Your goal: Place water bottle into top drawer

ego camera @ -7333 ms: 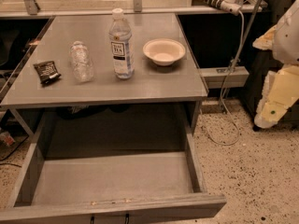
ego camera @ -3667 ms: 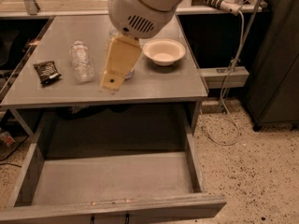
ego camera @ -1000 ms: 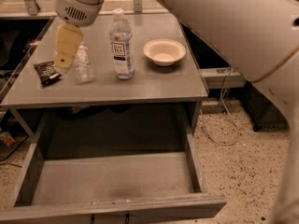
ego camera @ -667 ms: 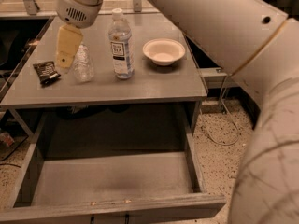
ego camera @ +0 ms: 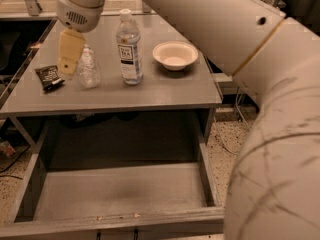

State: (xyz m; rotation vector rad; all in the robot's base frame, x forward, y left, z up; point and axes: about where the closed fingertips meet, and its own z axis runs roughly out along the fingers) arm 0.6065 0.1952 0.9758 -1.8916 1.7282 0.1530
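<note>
Gripper (ego camera: 69,58) hanging over the left part of the bench (ego camera: 165,93), under the rounded white wrist housing at the top of the view. Its cream-coloured end is pointing down and sitting just left of the water bottle (ego camera: 89,68), overlapping the bottle's upper left edge from this angle. Cannot tell whether the gripper is apart, together or clamped on anything, nor whether it is touching the bottle. Water bottle lying on its side on the bench top, small, clear and crinkled, its top partly hiding behind the gripper. It is not lying in the drawer. A dark snack packet (ego camera: 49,77) is lying flat just to the left of it, near the bench's left edge. A taller clear bottle (ego camera: 129,49) with a white-and-dark label is standing upright just to the right, apart from the small one. A pale bowl (ego camera: 175,55) is sitting farther right, well apart from both bottles. Below the bench's front edge the top drawer (ego camera: 120,193) is standing pulled out, its flat grey floor showing between low side walls, its scuffed front panel running along the bottom of the view. The robot arm (ego camera: 280,134), broad and white, is sweeping up from the lower right and across the top toward the wrist, covering the right side. Speckled floor (ego camera: 225,134) showing between the bench and the arm.
</note>
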